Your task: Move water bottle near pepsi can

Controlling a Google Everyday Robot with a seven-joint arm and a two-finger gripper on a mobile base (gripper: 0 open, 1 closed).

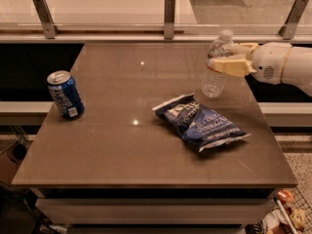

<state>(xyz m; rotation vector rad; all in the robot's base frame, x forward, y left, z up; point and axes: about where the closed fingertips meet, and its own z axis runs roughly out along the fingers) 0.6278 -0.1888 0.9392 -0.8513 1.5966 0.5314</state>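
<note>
One clear ribbed plastic water bottle (213, 82) stands far right on the brown table (122, 145), cream gripper (222, 57) clamped around its middle. Advised: lift clear of the dark-blue chip bag (202, 123), carry left, set upright beside the blue pepsi can (65, 94).

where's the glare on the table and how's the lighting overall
Camera view: two small glints on the table, one toward the back, one left of the chip bag; dim warm light, brighter floor beyond; gripper holds the water bottle at right.
</note>
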